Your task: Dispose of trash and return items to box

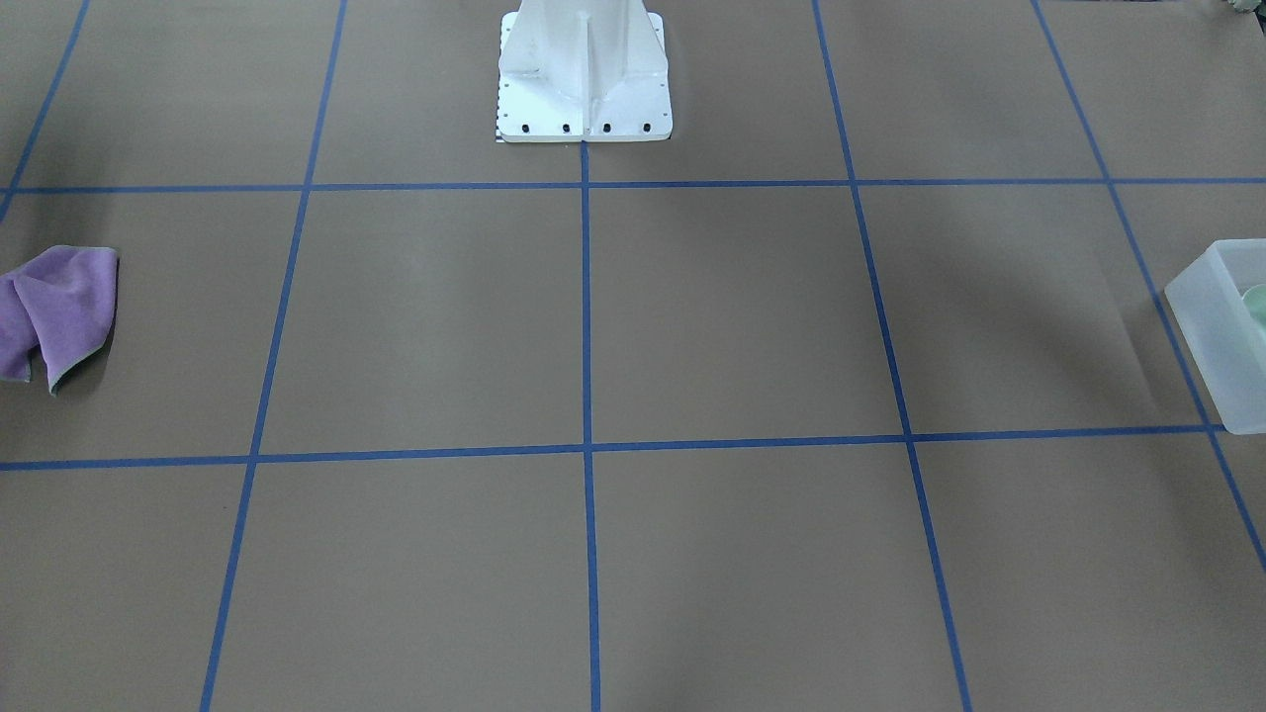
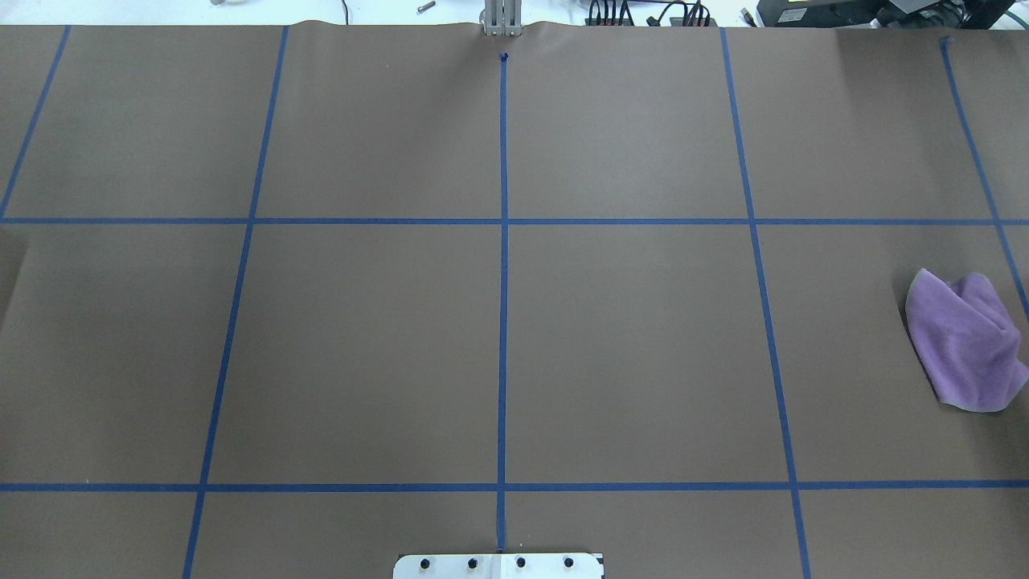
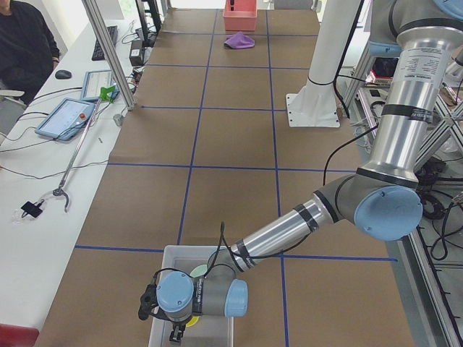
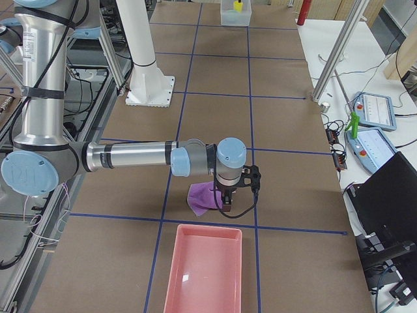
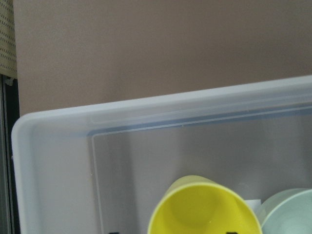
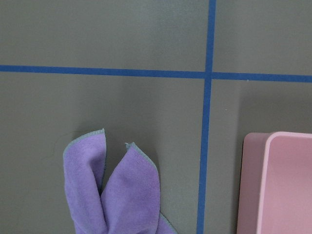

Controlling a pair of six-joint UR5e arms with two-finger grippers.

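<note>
The frosted-white box (image 1: 1212,326) stands at the table's end on my left side. In the left wrist view its rim (image 5: 146,105) frames a yellow cup (image 5: 204,209) and the pale teal-green bowl (image 5: 287,214) inside it. My left gripper (image 3: 176,334) hangs over the box (image 3: 170,256); it is open. A purple cloth (image 2: 965,342) lies crumpled at the other end. My right gripper (image 4: 225,207) hovers just above the cloth (image 4: 201,199); I cannot tell its state. No fingers show in the right wrist view.
A pink tray (image 4: 202,274) sits empty beside the cloth (image 6: 117,195), its corner in the right wrist view (image 6: 282,185). The white robot pedestal (image 1: 584,69) stands mid-table. Blue tape lines grid the brown surface. A person (image 3: 22,43) sits at a side desk with tablets.
</note>
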